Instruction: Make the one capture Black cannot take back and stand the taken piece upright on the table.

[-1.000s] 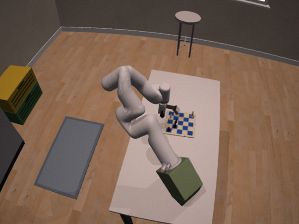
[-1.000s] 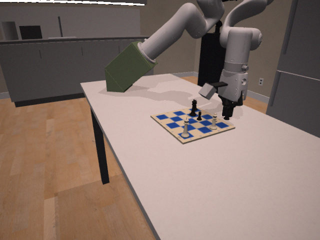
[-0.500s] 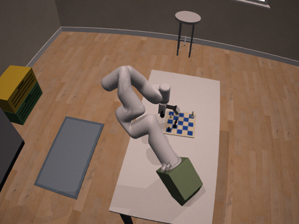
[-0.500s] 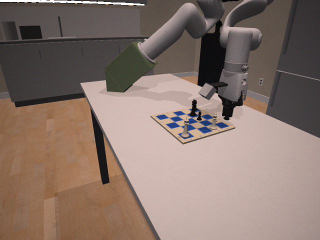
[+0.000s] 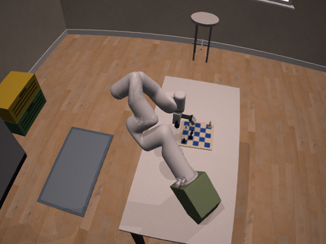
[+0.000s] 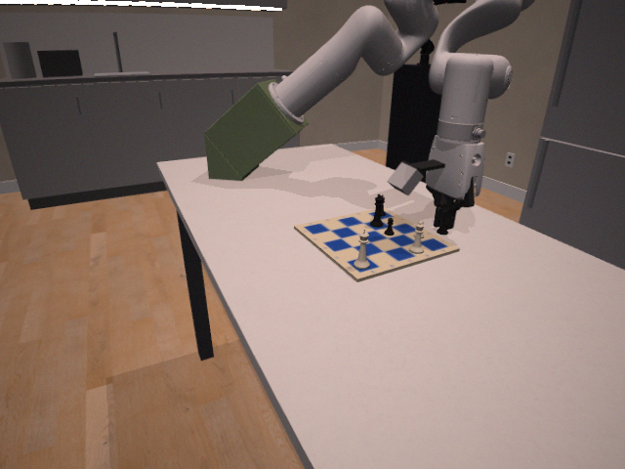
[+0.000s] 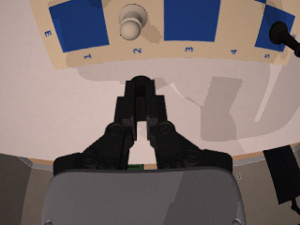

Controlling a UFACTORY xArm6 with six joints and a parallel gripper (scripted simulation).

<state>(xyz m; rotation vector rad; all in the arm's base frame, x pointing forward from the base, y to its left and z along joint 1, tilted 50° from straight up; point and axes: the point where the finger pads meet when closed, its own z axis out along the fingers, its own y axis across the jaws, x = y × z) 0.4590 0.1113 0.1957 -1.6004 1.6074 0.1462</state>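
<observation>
The blue-and-tan chessboard (image 5: pixel 197 146) (image 6: pixel 403 263) (image 7: pixel 187 56) lies on the white table (image 5: pixel 212 101) (image 6: pixel 403 353). My gripper (image 5: pixel 176 124) (image 6: pixel 443 222) (image 7: pixel 141 93) is shut on a small black piece (image 6: pixel 442 231) (image 7: pixel 142 81). It holds the piece upright, low over the table, just off the board's numbered edge. On the board stand three white pieces (image 6: pixel 361 249) (image 6: pixel 418 236), a tall black piece (image 6: pixel 378 210) and a black pawn (image 6: pixel 389 226). In the wrist view, a white piece (image 7: pixel 131 22) stands on the square just ahead of the fingers. I cannot tell whether the held piece's base touches the table.
The arm's green base block (image 5: pixel 197 195) (image 6: pixel 247 133) sits at one end of the table. A stool (image 5: pixel 204 19), stacked yellow and green crates (image 5: pixel 16 99) and a grey floor mat (image 5: pixel 76 169) stand on the floor around it.
</observation>
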